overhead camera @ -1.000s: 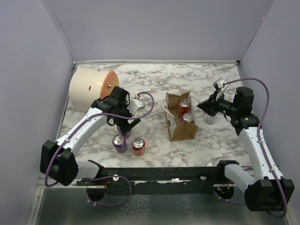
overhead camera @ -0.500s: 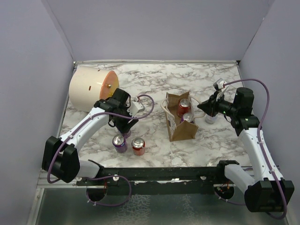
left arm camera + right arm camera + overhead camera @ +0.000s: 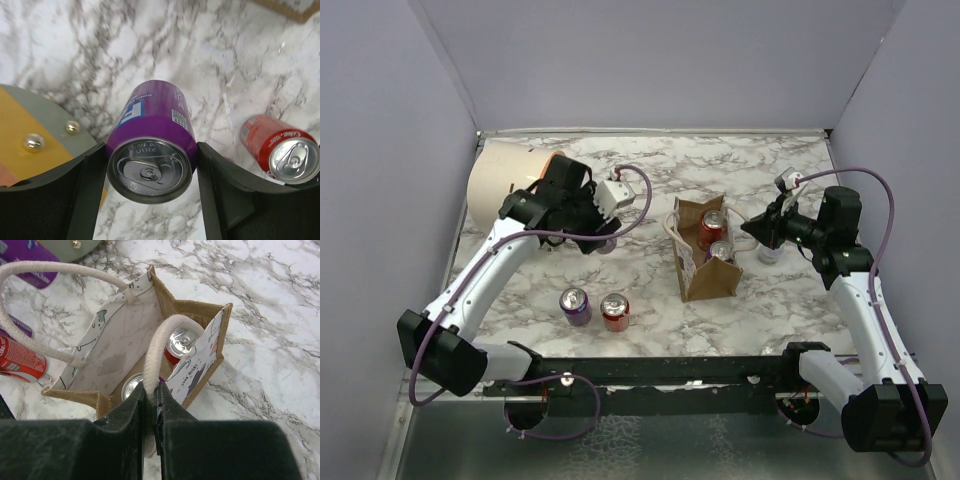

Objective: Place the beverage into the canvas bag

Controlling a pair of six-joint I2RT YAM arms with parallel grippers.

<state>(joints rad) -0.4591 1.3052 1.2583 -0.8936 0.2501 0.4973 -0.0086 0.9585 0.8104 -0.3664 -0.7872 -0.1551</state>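
- The canvas bag (image 3: 705, 262) stands mid-tabletop (image 3: 770, 170), with two cans (image 3: 712, 228) inside it, one behind the other.
- Just right of it, the right end effector (image 3: 151, 405) pinches one bag handle (image 3: 156, 347).
- Left of the bag, the left end effector (image 3: 150, 172) holds a beverage can (image 3: 152, 125) above the tabletop, between the bag and the big cylinder (image 3: 505, 190) at far left.
- Two more cans (image 3: 575, 305) stand side by side nearer the front.

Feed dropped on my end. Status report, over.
Left gripper shut on purple can. Right gripper shut on white handle, canvas bag open. Two cans already inside; nothing between can and bag.
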